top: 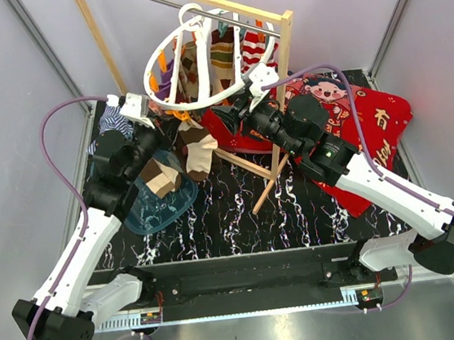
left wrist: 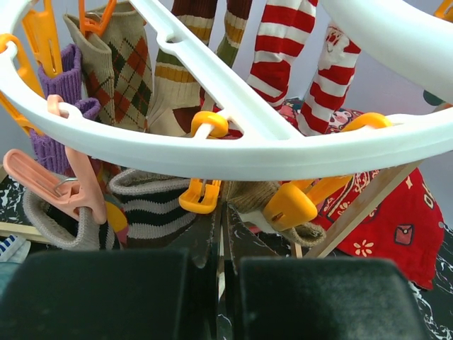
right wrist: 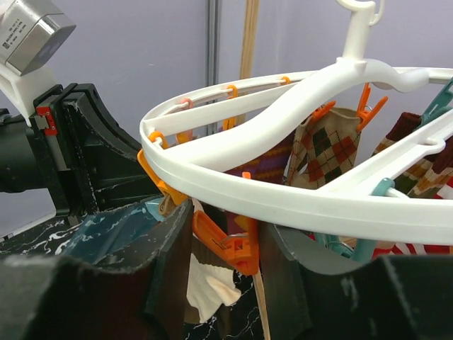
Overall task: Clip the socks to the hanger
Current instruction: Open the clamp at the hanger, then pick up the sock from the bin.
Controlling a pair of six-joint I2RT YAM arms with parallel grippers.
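Several socks (left wrist: 283,42) hang half hidden behind the rings of the hanger (right wrist: 297,198).
Left gripper (left wrist: 223,258) jaws together; right gripper (right wrist: 225,230) jaws flank an orange clip (right wrist: 233,248), grip unclear.

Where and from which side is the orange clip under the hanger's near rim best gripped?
Squeeze the orange clip across its two broad faces, approaching level from the right arm's side: it dangles below the hanger rim, so a two-sided pinch likely steadies it.
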